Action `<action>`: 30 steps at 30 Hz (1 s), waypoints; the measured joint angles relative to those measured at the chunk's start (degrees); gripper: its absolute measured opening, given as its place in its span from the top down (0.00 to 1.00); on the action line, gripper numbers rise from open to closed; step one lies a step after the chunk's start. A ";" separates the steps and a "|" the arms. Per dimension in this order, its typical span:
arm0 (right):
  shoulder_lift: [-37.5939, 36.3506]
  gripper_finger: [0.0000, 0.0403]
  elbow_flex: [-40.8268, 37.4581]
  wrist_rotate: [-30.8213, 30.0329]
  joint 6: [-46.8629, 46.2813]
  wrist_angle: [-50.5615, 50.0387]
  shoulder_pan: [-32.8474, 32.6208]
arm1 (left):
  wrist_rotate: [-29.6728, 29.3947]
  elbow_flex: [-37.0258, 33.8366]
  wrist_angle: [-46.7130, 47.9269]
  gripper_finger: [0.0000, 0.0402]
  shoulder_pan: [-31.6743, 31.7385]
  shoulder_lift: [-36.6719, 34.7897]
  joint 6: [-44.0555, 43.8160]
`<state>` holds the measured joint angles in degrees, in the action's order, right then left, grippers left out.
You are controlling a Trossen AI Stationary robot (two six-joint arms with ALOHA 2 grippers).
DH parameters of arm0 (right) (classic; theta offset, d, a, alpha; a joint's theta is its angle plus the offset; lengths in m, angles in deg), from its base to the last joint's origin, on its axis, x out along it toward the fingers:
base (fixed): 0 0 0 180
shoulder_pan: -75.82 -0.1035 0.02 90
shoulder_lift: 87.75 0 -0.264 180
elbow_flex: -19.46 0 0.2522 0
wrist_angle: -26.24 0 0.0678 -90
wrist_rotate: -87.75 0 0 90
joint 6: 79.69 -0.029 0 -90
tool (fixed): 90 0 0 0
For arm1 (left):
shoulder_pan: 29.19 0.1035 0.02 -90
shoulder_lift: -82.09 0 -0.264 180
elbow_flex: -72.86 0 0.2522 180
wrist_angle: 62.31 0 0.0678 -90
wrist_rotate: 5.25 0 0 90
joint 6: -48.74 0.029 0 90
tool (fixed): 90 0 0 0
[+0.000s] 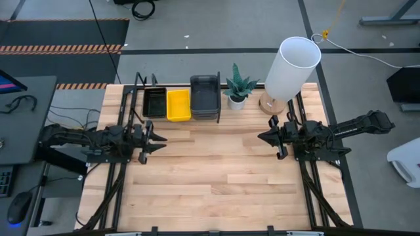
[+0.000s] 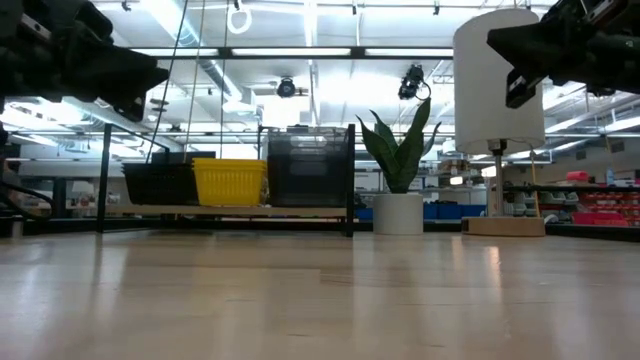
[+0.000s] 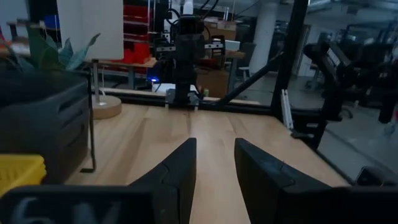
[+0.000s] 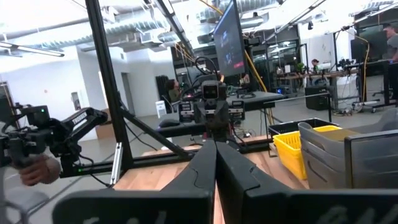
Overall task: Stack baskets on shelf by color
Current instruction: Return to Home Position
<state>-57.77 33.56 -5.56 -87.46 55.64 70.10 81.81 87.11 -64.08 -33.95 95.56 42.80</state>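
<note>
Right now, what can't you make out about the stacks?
1. Count per stack: high view shows only the top of the black baskets, yellow baskets and grey baskets; in low view, outer walls hide nested ones.
2. Left wrist view: the edge cuts off the yellow baskets.

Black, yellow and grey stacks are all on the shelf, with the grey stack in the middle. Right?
No: the yellow stack is in the middle; the grey stack is at the end by the plant. The high view shows it.
</note>
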 joint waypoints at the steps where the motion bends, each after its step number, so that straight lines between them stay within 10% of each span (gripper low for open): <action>1: 0.00 0.96 0.00 -0.02 0.00 0.00 0.00 | 0.02 0.00 0.02 0.71 0.00 0.00 -1.30; 30: 0.00 0.96 0.00 -0.02 0.00 0.00 0.00 | 0.04 -0.07 -0.04 0.71 0.02 0.00 -12.91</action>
<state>-57.77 33.56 -5.58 -87.46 55.64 70.10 81.85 87.04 -64.12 -33.93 95.56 29.88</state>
